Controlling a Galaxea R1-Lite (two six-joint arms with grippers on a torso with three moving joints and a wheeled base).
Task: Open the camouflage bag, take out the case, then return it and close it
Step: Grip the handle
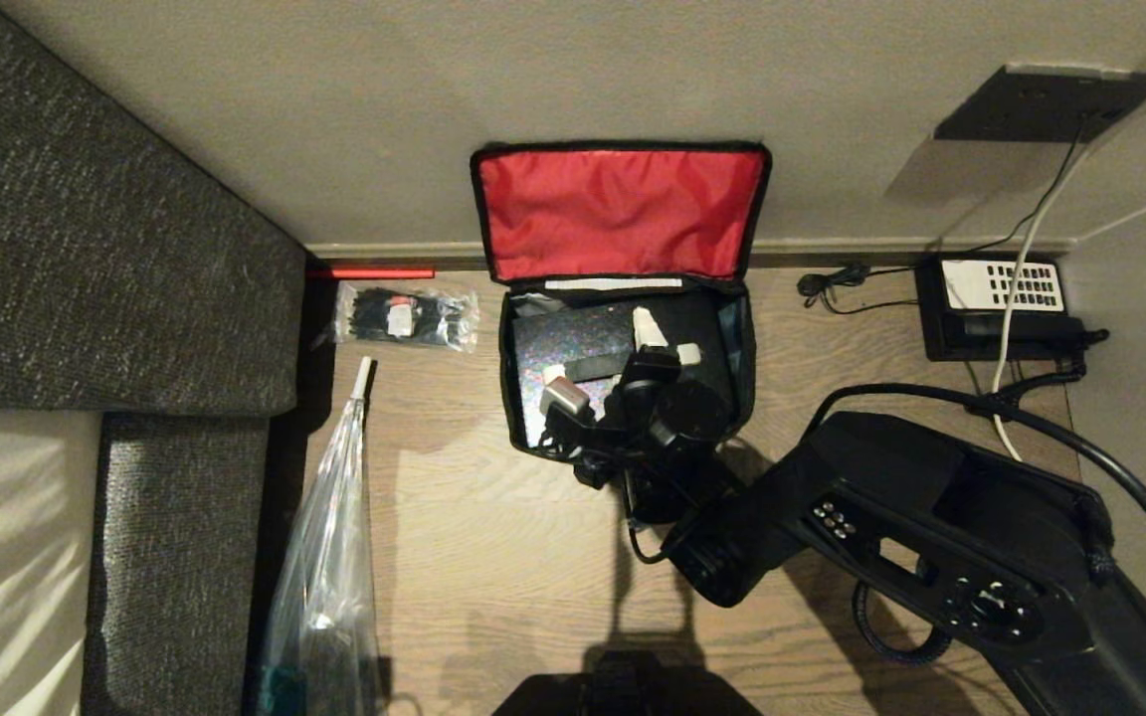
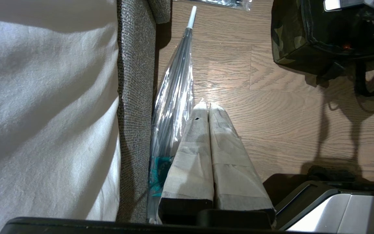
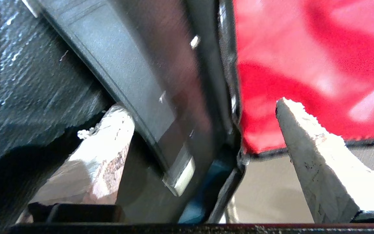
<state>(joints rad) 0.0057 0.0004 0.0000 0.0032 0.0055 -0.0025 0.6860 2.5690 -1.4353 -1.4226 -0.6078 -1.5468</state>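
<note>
I have the right end effector (image 1: 661,338) down inside the open camouflage bag (image 1: 742,348), its taped fingers (image 3: 317,156) spread wide. The right wrist view shows one finger on each side of the handle (image 3: 161,107) of the case (image 1: 573,348), with no grip closed on it. The flat black case lies in the bag's main compartment, its pale-ended handle running across the middle, just under the wrist. The bag's lid stands thrown back against the wall (image 1: 633,80), its red lining (image 1: 621,211) facing the room.

The bag sits on the wooden floor (image 1: 493,557) by the skirting. Near it toward my left lie a clear packet of small black parts (image 1: 404,316) and a folded transparent umbrella (image 1: 329,557) beside the grey upholstered bed frame (image 1: 86,249). To the right, well apart, a black desk telephone (image 1: 996,306) with a white keypad rests on the floor, its cables trailing.

My left end effector (image 2: 208,109) hangs parked well above the umbrella, fingers pressed together and empty.

My reading: the opening is done. With the case in the bag and the fingers wide around its handle, I cannot tell whether the case is about to be lifted out or has just been put back. Closing the lid is certainly still to come.
</note>
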